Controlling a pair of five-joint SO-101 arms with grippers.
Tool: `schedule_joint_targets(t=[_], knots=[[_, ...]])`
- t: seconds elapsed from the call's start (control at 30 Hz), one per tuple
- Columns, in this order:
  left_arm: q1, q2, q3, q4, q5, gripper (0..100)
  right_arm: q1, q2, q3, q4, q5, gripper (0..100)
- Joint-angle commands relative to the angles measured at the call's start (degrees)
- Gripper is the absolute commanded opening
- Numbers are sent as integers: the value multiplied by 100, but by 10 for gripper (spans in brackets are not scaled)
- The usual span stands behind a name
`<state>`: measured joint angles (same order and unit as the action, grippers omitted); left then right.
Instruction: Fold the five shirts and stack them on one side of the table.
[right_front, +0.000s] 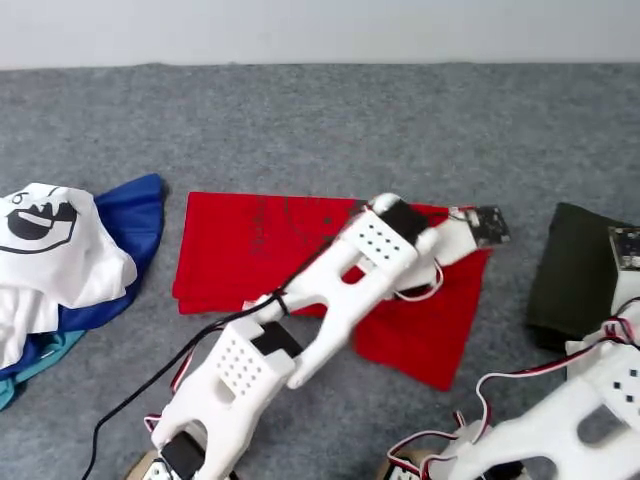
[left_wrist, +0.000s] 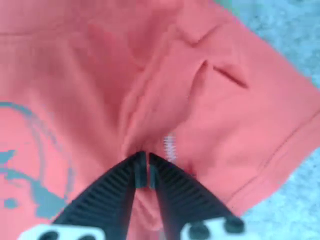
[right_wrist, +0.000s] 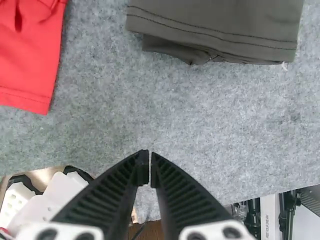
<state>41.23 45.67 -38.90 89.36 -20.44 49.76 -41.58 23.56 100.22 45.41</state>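
Red shirt (right_front: 230, 250), olive shirt (right_front: 575, 280)

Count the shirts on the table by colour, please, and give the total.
white shirt with black print: 1
blue shirt: 1
teal shirt: 1
red shirt: 1
dark olive shirt: 1
Total: 5

Grey, felt-like covering runs right across the bench (right_front: 300, 120), evenly lit with soft shadows. Behind its far edge stands a plain pale wall (right_front: 320, 30).
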Motion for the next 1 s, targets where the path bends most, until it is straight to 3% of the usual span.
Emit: schedule_joint_targets(t=[0.0, 0.17, 0.53, 0.87, 0.97], knots=[[-299, -62, -242, -176, -70, 66, 48, -92, -35, 13, 26, 9], [-747, -62, -295, -563, -35, 130, 48, -92, -35, 13, 26, 9], [-1178, -105, -418, -703, -149, 130, 48, -92, -35, 40, 18, 9], [-818, -70, -2615, 1037, -149, 130, 48, -92, -35, 66, 18, 9], [-440, -123, -2457, 1125, 18, 130, 48, -92, -35, 66, 18, 9]])
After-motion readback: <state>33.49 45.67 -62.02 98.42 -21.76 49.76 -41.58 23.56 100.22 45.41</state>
